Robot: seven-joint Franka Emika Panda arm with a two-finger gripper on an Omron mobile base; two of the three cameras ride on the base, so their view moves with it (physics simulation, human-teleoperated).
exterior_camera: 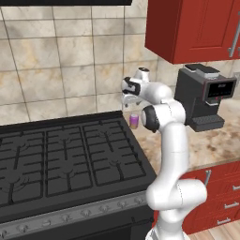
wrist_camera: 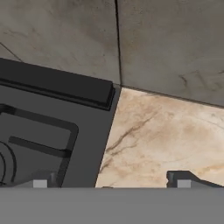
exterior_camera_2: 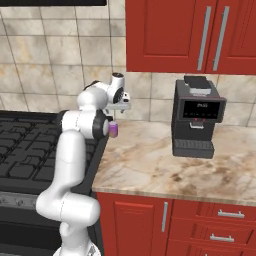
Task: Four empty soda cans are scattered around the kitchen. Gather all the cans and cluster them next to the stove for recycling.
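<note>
**Can below the spread end effector, beside the stove**

While the white arm's end effector [exterior_camera: 130, 99] hangs with its fingers spread wide and nothing between them, the small purple cylindrical soda can [exterior_camera: 134, 121] stands upright just below it on the beige marbled counter [exterior_camera_2: 150, 160], close to the right rear corner of the wide black gas stove [exterior_camera: 65, 159]. Its long axis is vertical (so the next move is likely straight up and away). Judging by this, the can is already placed.

purple soda can [exterior_camera: 134, 121], black stove [exterior_camera: 65, 159], beige marbled countertop [wrist_camera: 166, 135] past the fingertips, red cabinets [exterior_camera_2: 175, 35], tan tiled wall [exterior_camera: 61, 61].
</note>
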